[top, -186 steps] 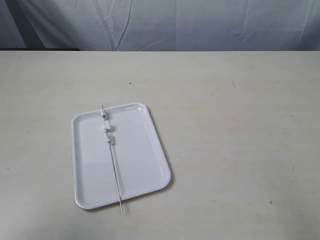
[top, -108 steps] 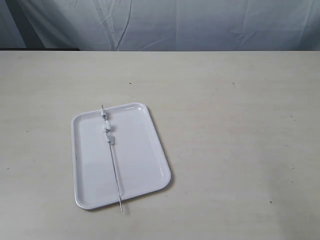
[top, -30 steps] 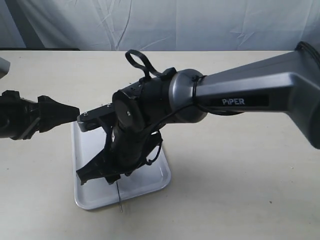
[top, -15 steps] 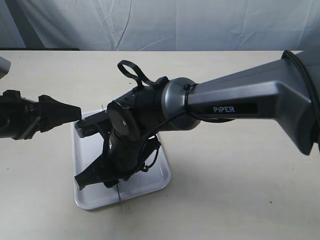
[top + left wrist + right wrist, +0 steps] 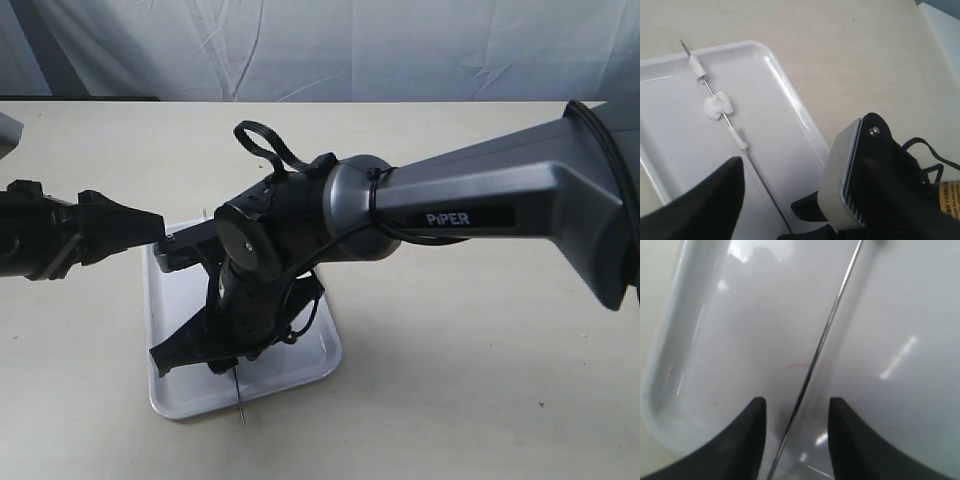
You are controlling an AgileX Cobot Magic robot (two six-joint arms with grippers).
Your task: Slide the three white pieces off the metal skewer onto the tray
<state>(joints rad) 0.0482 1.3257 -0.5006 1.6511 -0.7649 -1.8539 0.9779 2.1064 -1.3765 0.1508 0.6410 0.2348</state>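
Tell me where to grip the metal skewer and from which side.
Grip the metal skewer on its bare shaft, away from the three white pieces, coming from above: it lies flat across the tray, and the open right tool straddles it.

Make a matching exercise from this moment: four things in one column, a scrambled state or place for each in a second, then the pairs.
1. three white pieces
2. metal skewer
3. right gripper
4. tray

A. open, astride the bare skewer shaft
B. threaded near one skewer end
C. glossy white, low rim
D. lying across the tray

Pairs: 1-B, 2-D, 3-A, 4-C.
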